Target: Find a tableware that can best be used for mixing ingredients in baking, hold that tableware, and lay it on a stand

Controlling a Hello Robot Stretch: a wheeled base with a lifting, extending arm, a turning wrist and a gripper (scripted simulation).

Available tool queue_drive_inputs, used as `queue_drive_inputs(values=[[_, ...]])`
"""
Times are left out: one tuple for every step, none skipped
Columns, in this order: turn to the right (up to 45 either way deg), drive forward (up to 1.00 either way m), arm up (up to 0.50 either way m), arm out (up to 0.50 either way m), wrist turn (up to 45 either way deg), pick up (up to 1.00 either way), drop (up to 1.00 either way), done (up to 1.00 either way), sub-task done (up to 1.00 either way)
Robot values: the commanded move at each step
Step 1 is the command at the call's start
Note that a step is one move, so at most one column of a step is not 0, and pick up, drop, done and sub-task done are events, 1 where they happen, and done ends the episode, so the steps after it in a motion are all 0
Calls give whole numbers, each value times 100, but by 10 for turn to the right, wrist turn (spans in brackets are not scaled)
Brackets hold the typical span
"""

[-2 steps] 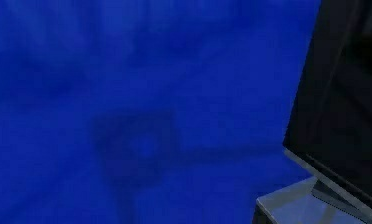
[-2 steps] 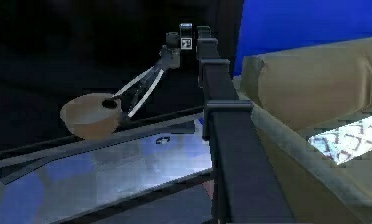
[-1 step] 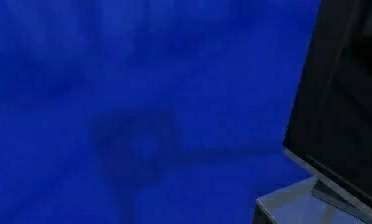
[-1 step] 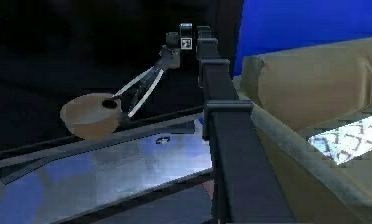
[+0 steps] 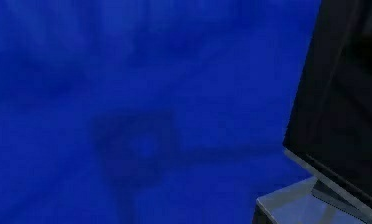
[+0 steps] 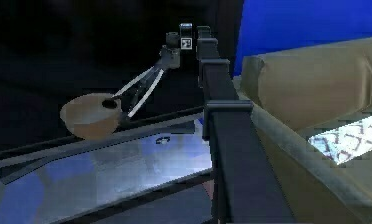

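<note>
**Bowl in hand over the stand, laying down left to do**

The finding and picking-up steps look done. In the arm side view the pincer (image 6: pixel 122 103) holds a brown bowl (image 6: pixel 89 118), which hangs tilted at the finger ends in front of a dark screen (image 6: pixel 54 50). Below it lies the grey top of the stand (image 6: pixel 114 165), and the bowl appears to sit just above that top, near its back edge, not resting on it. The arm (image 6: pixel 229 130) reaches out past the stand's right end, with a tan sofa (image 6: pixel 304 90) beside it. The forward view catches the stand's corner and the screen against a blue wall. What remains, by my reading, is lowering the bowl onto the stand's bare top and letting go.
</note>
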Motion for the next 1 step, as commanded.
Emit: queue_drive_inputs(values=[[0,0,0,0,0,0,100,0,0]])
